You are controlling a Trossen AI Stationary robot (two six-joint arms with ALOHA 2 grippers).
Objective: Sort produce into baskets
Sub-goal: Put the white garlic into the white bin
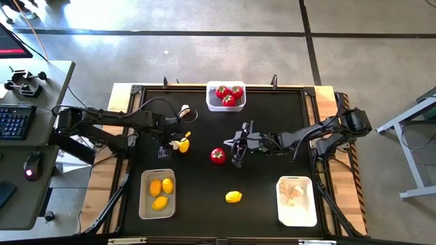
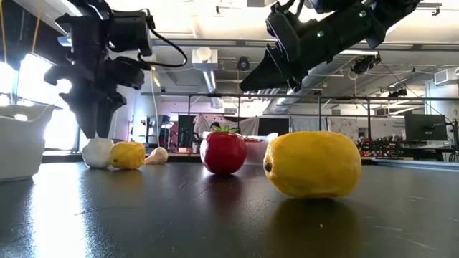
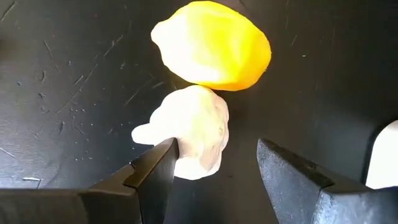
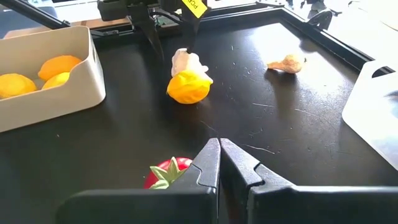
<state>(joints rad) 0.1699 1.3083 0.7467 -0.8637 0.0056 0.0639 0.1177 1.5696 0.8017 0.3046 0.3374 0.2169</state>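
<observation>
Low view: big lemon (image 2: pixel 313 164) sits closest to the camera on the dark table (image 2: pixel 215 222), right of centre. Behind it, just left, a red tomato (image 2: pixel 223 152) with green top, upright. Further left, a row of three: white garlic bulb (image 2: pixel 97 153), small lemon (image 2: pixel 128 155) touching it, another garlic piece (image 2: pixel 156 155) just beside. Left gripper (image 2: pixel 98 118) hangs directly over the white bulb, fingers pointing down. Right gripper (image 2: pixel 251 82) hovers tilted above the tomato, clear of it. White basket (image 2: pixel 23 140) at the left edge. Room clutter behind, blurred.
</observation>
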